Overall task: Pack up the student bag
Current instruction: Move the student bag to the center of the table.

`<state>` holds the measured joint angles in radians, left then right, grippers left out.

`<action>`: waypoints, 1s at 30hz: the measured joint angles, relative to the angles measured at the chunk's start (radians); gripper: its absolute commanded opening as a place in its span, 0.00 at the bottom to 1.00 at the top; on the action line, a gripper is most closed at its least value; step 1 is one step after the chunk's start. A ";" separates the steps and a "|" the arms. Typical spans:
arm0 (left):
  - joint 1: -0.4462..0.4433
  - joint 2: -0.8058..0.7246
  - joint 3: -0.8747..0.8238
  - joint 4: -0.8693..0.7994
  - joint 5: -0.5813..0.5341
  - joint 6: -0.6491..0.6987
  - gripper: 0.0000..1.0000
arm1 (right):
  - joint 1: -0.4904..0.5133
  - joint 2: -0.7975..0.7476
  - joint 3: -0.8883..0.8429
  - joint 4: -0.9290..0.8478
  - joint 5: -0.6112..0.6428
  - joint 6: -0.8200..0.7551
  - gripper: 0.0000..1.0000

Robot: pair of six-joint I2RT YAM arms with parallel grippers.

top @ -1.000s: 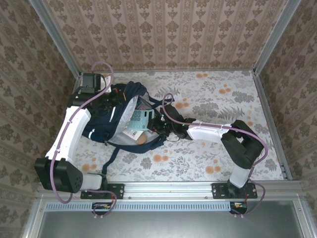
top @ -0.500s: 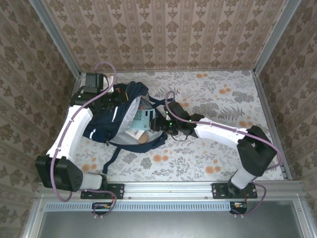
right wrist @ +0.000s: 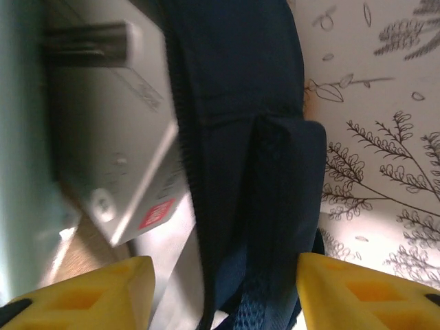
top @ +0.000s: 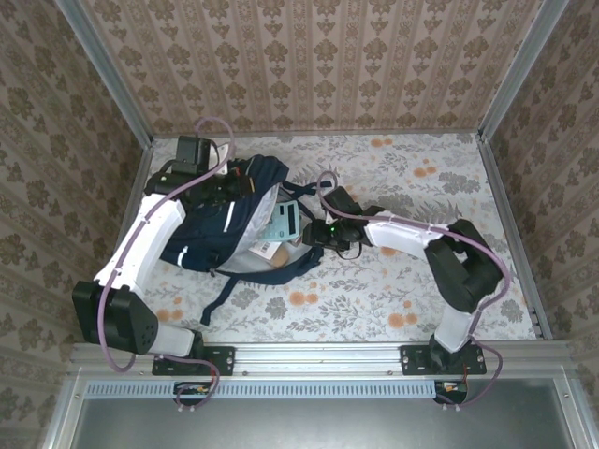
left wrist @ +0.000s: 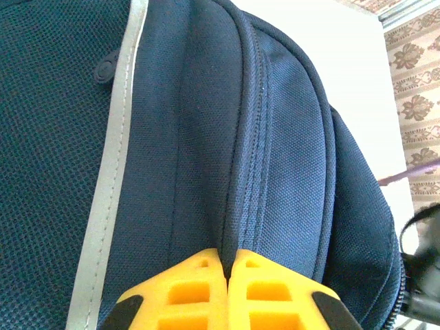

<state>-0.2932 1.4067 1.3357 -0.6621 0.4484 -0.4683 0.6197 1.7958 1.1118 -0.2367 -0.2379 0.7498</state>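
Observation:
The student bag [top: 208,232] lies open at the left of the table, navy with a pale stripe [left wrist: 113,172] and grey lining. My left gripper [top: 230,187] is at its top, fingers [left wrist: 268,292] shut on a fold of navy fabric [left wrist: 275,137]. My right gripper [top: 316,234] is open at the bag's right rim; its yellow fingers [right wrist: 357,289] stand on either side of the navy edge and strap [right wrist: 240,172]. Inside the mouth are a teal calculator [top: 284,223] and a white box [right wrist: 117,158] with a red label.
A brown item [top: 278,266] lies low in the bag's mouth. A dark strap [top: 213,297] trails toward the near edge. The floral tablecloth [top: 421,178] stretches to the right, and patterned walls [top: 318,65] close the back and sides.
My right gripper drew back a little from the bag's mouth and its jaws opened wider. The left gripper pulled the bag's top to the right, still holding the fabric.

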 measured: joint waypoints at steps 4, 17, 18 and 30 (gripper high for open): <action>-0.023 0.020 0.016 0.002 -0.009 -0.002 0.00 | -0.013 0.027 0.010 -0.006 -0.001 -0.011 0.19; -0.222 0.192 0.144 0.044 -0.026 -0.035 0.00 | -0.208 -0.112 -0.110 -0.025 0.030 -0.060 0.11; -0.239 0.210 0.159 0.049 -0.025 -0.036 0.00 | -0.226 -0.117 -0.114 -0.035 0.031 -0.071 0.13; -0.294 0.248 0.189 0.119 -0.022 -0.045 0.43 | -0.301 -0.141 -0.111 -0.085 0.046 -0.164 0.50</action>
<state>-0.5877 1.6550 1.5249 -0.5434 0.4263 -0.5129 0.3183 1.6547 1.0012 -0.3218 -0.1921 0.5861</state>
